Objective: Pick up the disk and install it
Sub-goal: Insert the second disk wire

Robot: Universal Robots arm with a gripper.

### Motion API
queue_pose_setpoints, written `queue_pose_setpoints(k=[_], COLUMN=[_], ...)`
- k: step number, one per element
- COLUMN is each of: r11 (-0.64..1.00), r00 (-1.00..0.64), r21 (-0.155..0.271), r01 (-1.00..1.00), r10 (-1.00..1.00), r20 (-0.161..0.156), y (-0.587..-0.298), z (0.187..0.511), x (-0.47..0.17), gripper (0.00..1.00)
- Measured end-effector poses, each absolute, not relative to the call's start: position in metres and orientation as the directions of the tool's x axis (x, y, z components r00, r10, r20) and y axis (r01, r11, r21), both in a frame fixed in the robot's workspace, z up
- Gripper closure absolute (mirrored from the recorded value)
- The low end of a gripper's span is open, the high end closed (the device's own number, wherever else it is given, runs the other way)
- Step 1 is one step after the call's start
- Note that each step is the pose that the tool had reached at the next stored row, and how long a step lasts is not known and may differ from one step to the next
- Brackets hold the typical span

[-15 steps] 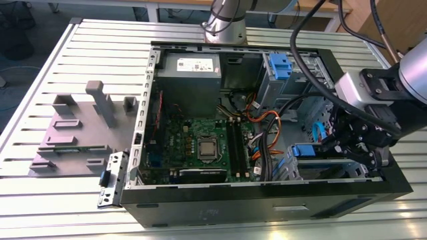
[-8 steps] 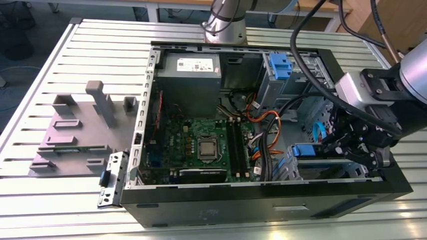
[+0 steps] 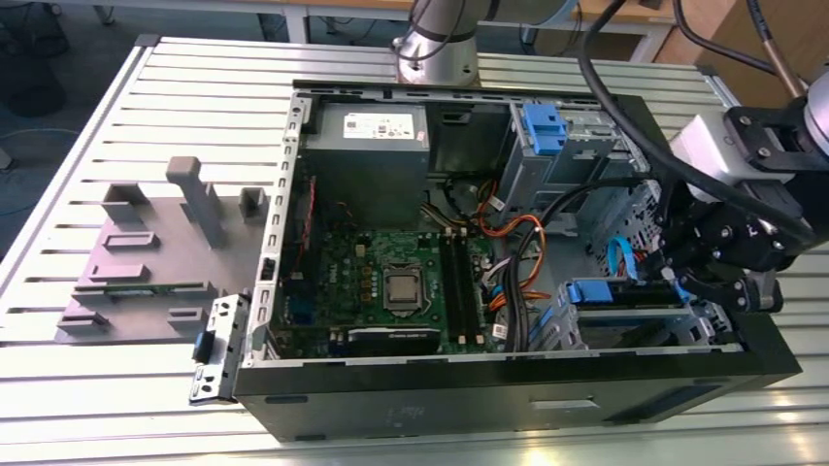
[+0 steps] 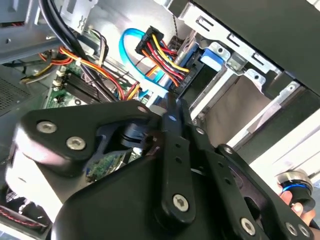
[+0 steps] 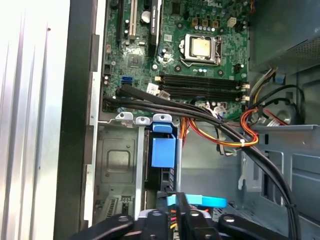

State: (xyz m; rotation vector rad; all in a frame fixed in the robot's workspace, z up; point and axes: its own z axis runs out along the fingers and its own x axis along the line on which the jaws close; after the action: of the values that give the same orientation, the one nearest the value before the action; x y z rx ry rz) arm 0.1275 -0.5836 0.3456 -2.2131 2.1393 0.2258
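Ribbed metal tabletop [image 3: 155,107], pale, carrying an open black computer case [image 3: 518,383] and, toward the exterior view's left, a grey fixture block [image 3: 155,262]. Exterior view, contents of case: green motherboard [image 3: 388,282]; grey power supply box [image 3: 367,160] at the far wall; blue bracket [image 3: 545,126] on the upper drive bay; orange and black cables [image 3: 512,262] crossing the middle. My gripper [image 3: 725,277] hangs at the case's corner nearest the exterior view's right, just over the lower drive bay, where the disk [image 3: 609,294] sits in its slot with its blue carrier tab showing. Second wrist view: my black linkage [image 4: 175,165] in front; beyond it a bundle of red, yellow and black wires [image 4: 160,52] and a light-blue cable [image 4: 132,45] plugged at the blue-edged disk [image 4: 212,54] in the grey bay. First wrist view: motherboard [image 5: 190,50] beyond, blue carrier tab [image 5: 163,150] upright in the bay, my fingers [image 5: 181,212] drawn close together at the connector end of the disk; whether they grip anything I cannot tell.
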Motion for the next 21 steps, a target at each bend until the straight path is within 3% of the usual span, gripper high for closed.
queue_pose_setpoints(k=[2, 21], r11=[-0.040, -0.045], r00=[0.029, 0.024], r21=[0.070, 0.120], r01=[-0.997, -0.992], r10=[-0.988, -0.986], r20=[-0.152, -0.165], y=[-0.584, -0.590], z=[0.345, 0.329], x=[0.131, 0.140], gripper=[0.89, 0.89])
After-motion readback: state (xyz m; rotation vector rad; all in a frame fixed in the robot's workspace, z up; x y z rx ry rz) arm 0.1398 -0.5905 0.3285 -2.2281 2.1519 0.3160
